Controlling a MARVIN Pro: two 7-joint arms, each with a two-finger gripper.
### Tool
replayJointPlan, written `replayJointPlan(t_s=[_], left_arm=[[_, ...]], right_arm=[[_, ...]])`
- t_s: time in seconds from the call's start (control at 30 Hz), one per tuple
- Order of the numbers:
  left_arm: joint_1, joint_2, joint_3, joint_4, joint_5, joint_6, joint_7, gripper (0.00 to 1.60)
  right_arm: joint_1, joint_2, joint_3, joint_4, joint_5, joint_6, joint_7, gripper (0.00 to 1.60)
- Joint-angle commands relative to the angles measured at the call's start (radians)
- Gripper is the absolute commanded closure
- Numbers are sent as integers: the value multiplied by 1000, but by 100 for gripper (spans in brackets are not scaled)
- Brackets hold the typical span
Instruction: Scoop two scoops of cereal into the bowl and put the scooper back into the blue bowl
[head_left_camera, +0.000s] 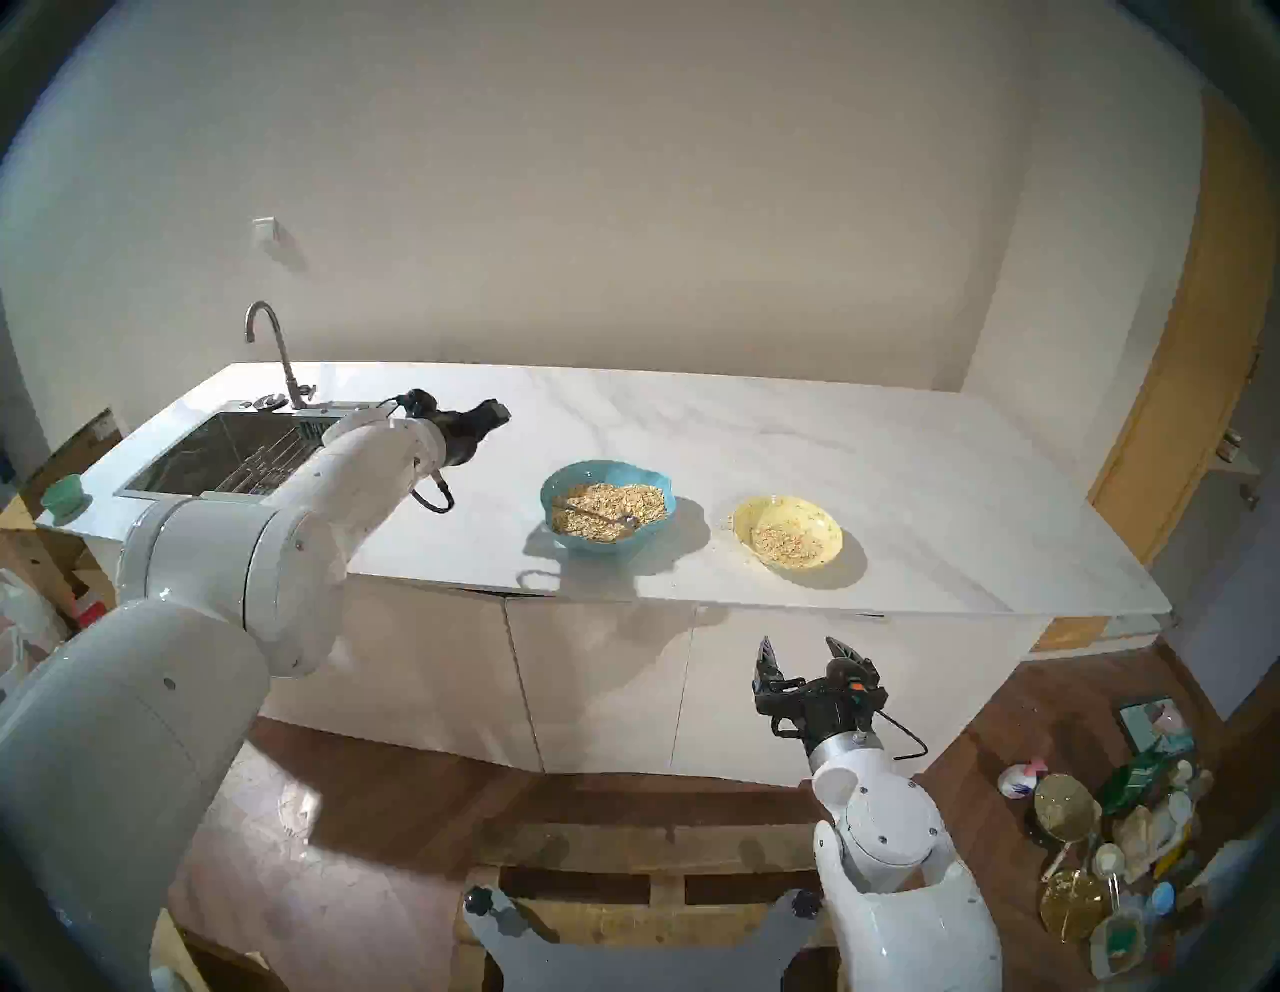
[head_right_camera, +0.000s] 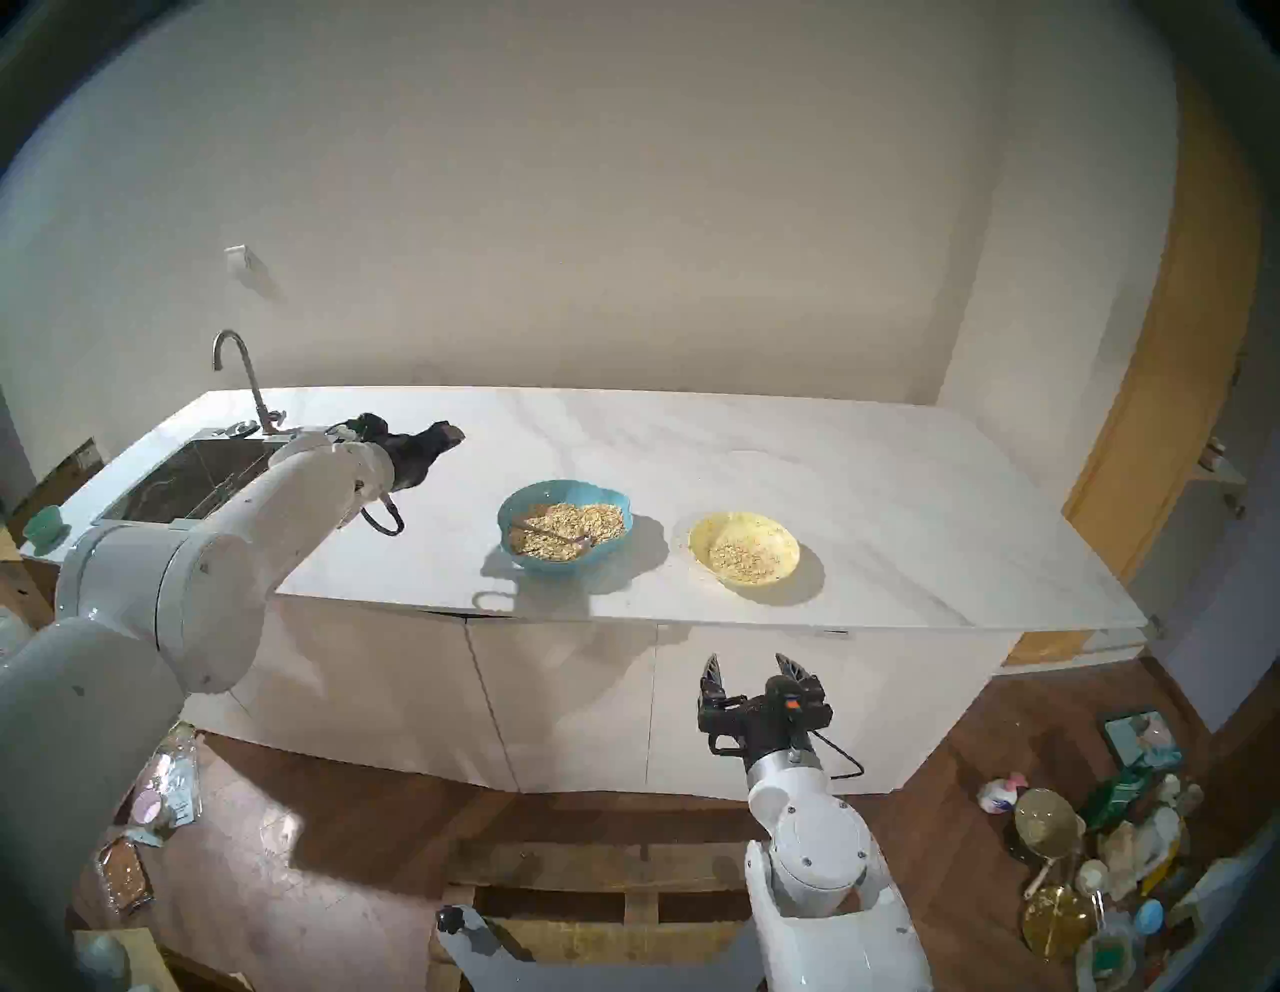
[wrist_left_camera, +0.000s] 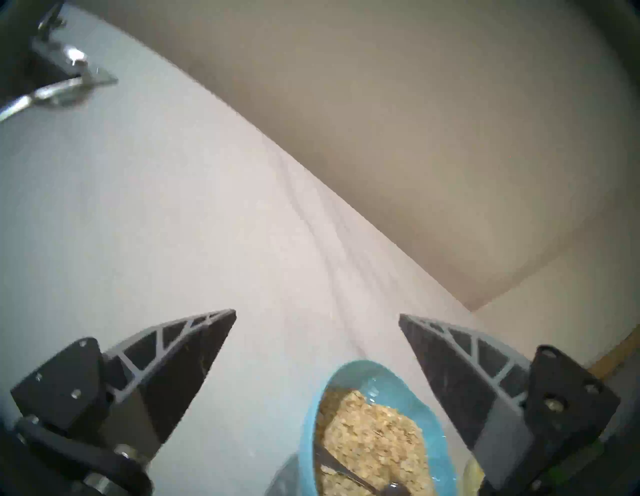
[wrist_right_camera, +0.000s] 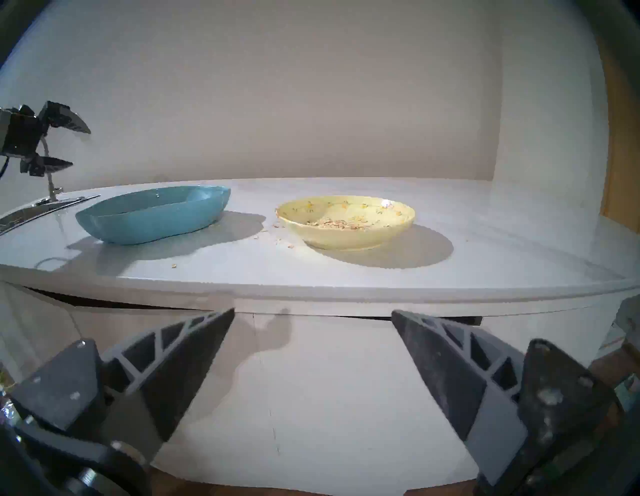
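Spoon in the blue bowl (head_left_camera: 554, 500), both sets of fingers spread empty.
Head views show the scooper (head_left_camera: 597, 515) on cereal (head_left_camera: 609, 504); the right wrist view hides it behind the rim, showing stray flakes (wrist_right_camera: 290, 246).

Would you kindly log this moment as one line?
spoon: in blue bowl | yellow bowl: holds cereal | left hand: open, empty | right hand: open, empty

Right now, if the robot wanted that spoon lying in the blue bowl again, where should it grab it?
Probably the thin handle of the spoon, near its far-left end by the blue bowl rim, coming from above with the pincer closing across it. The head lies at the right in the cereal; the handle lies nearly flat on top.
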Motion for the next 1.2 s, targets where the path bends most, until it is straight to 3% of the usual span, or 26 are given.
replayJointPlan(t_s=[0.0,0.2,0.57,0.87,1.17], left_arm=[[-28,26,34,-67,29,-70,-40,0],[-2,27,135,-100,61,-181,-48,0],[137,-20,267,-161,77,-331,-68,0],[215,-6,261,-252,86,-427,-61,0],[236,16,252,-344,95,-499,-54,0]], right_arm=[[9,-1,0,-19,0,-6,0,0],[12,-1,0,-12,0,-6,0,0],[19,-1,0,2,0,-6,0,0],[24,-1,0,10,0,-6,0,0],[26,-1,0,13,0,-7,0,0]])
